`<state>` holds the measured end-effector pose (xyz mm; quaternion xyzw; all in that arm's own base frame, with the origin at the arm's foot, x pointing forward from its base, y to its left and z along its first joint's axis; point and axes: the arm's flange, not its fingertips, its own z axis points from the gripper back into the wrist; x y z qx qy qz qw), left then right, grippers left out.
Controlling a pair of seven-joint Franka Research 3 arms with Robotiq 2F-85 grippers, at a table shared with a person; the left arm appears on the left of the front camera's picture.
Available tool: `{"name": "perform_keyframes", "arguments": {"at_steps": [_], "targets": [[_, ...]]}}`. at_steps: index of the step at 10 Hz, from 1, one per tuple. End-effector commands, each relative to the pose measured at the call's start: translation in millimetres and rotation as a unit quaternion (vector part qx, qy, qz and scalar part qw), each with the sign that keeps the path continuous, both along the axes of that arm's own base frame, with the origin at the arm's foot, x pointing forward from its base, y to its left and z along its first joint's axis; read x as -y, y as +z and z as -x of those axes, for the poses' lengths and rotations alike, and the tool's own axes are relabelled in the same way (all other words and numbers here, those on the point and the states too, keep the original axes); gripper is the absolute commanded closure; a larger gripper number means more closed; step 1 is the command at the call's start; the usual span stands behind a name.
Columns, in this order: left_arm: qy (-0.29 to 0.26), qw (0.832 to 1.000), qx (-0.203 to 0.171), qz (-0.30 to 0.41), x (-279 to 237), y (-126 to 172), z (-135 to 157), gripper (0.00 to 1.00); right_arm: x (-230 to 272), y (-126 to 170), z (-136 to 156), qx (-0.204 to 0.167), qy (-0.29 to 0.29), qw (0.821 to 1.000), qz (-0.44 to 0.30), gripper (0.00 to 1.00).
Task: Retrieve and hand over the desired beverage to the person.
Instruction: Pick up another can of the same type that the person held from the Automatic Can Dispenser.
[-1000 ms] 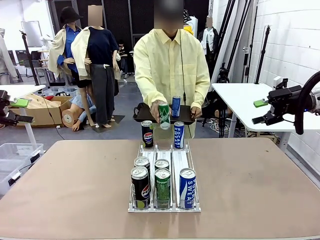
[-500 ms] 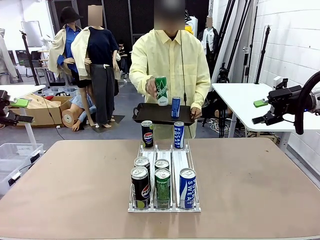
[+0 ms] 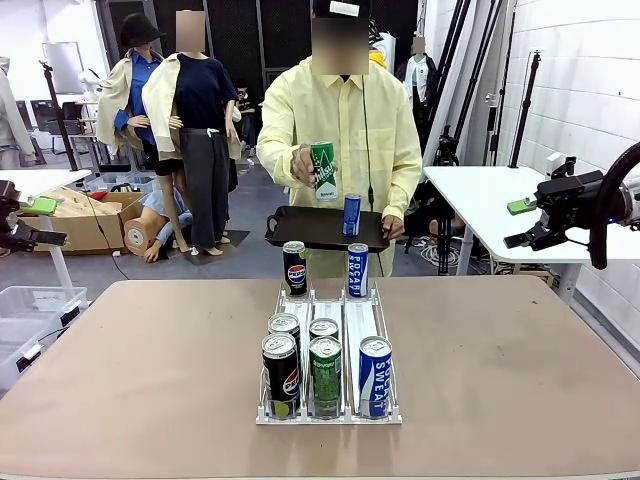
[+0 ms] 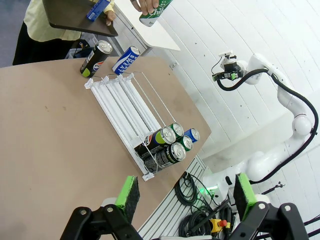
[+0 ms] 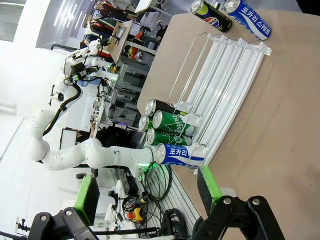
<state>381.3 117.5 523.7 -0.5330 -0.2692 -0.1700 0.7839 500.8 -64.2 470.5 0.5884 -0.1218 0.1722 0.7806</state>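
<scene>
Green can [image 3: 323, 172] near-upright in person's hand [image 3: 302, 165], far ahead of both claws.
Left claw [image 4: 182, 192], right claw [image 5: 147, 192] spread wide; between: black tray [image 3: 300, 230], can rack [image 3: 360, 315] on desk [image 3: 500, 360].

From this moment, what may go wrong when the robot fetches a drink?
1. The front green can stands close between a black can and a Pocari can in the rack; reaching in may knock these neighbours.
2. The person carries the tray with one hand; the small blue can upon it may tip.
</scene>
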Motion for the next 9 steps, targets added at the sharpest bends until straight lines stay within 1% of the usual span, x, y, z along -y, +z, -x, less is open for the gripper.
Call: {"name": "perform_keyframes", "arguments": {"at_steps": [1,9], "targets": [[0.000,1.000,0.006,0.012,-0.1,2.4,0.2,0.00,-0.8,0.4,0.3,-0.001,0.002,1.000,-0.002,0.00],[0.000,1.000,0.006,0.012,-0.1,2.4,0.2,0.00,-0.8,0.4,0.3,-0.001,0.002,1.000,-0.002,0.00]]}}
